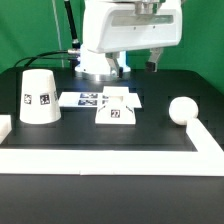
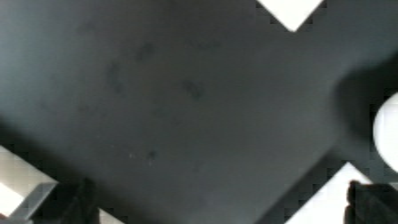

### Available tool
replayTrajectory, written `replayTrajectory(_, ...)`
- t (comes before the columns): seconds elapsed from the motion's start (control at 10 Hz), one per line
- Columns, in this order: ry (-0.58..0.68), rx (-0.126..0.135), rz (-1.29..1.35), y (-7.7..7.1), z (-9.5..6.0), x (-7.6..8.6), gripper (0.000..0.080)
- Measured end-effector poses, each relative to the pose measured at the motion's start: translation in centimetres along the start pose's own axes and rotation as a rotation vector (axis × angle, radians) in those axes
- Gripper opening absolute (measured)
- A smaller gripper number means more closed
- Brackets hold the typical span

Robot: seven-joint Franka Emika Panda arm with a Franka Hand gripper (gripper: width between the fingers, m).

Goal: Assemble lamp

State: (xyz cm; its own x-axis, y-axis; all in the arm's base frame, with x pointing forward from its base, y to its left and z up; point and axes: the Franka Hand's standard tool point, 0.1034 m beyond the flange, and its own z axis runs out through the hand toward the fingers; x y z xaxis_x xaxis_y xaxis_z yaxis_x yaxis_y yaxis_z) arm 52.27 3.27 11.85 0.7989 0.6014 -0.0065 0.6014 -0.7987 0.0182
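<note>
The white cup-like shade point(image 1: 40, 95) stands at the exterior view's left. The small blocky lamp base point(image 1: 117, 110) with tags sits in the middle of the black table. The white ball bulb point(image 1: 183, 110) lies at the exterior view's right. My gripper point(image 1: 137, 62) hangs above and in front of the base, open and empty. In the wrist view my gripper point(image 2: 217, 192) has its two dark fingers point(image 2: 64, 200) wide apart over bare black table. A curved white shape point(image 2: 384, 130) at that picture's edge may be the bulb.
The marker board point(image 1: 92, 98) lies flat behind the base. A white raised frame point(image 1: 110, 157) borders the table at the front and sides. Cables hang behind the arm point(image 1: 130, 25).
</note>
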Motion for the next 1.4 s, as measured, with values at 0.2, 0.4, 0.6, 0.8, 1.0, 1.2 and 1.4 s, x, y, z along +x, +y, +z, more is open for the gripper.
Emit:
replayTrajectory(0.2, -0.001, 0.001, -0.002, -0.1, 0.1, 0.1, 0.0699)
replayTrajectory(0.4, -0.001, 0.002, 0.012, -0.1, 0.2, 0.1, 0.0699)
replayTrajectory(0.6, -0.002, 0.003, 0.073, -0.1, 0.1, -0.2, 0.0699)
replayTrajectory(0.8, -0.012, 0.003, 0.309, -0.6, 0.9, -2.7, 0.0699)
replayTrajectory(1.0, -0.02, 0.018, 0.475, -0.6, 1.6, -4.2, 0.0699)
replayTrajectory(1.2, -0.016, 0.021, 0.568, -0.8, 1.5, -3.8, 0.0699)
replayTrajectory(1.4, -0.017, 0.028, 0.621, -0.9, 1.5, -3.8, 0.0699)
